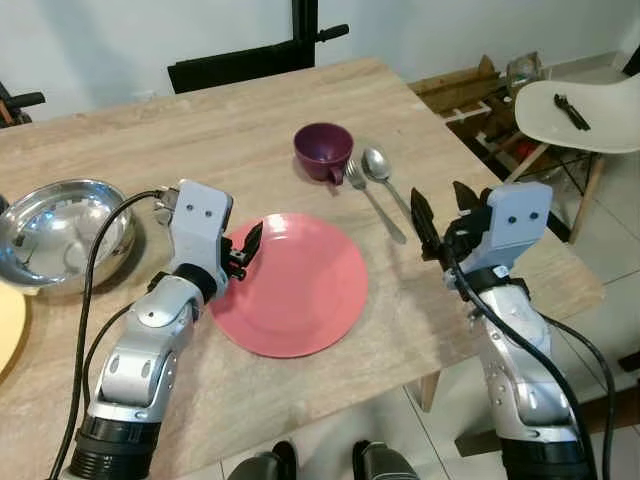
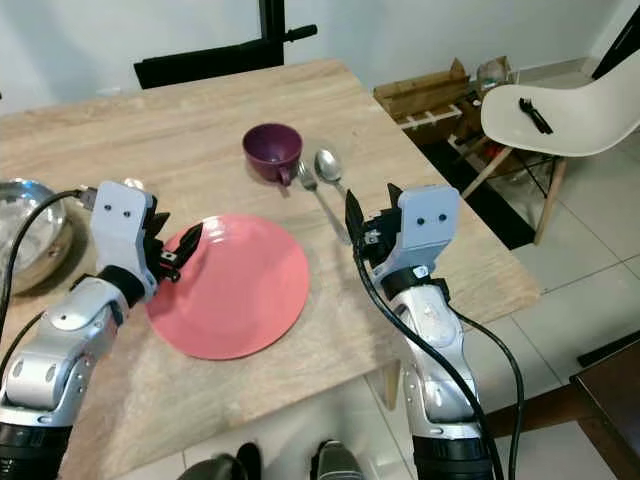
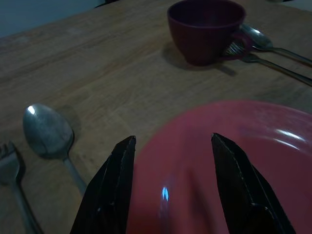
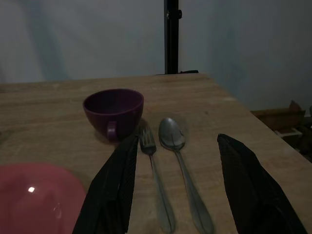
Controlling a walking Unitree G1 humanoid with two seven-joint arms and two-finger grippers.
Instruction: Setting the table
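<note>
A pink plate lies near the table's front edge. Behind it stands a purple cup, and a fork and spoon lie side by side to the cup's right. My left gripper is open, its fingers spread just over the plate's left rim, holding nothing. A second spoon and fork lie on the wood beside the plate in the left wrist view. My right gripper hovers open right of the plate, pointing along the cutlery handles toward the cup.
A steel bowl sits at the table's left, with a yellow plate's edge in front of it. The wooden table ends close behind my right arm. A white chair and wooden crates stand on the right.
</note>
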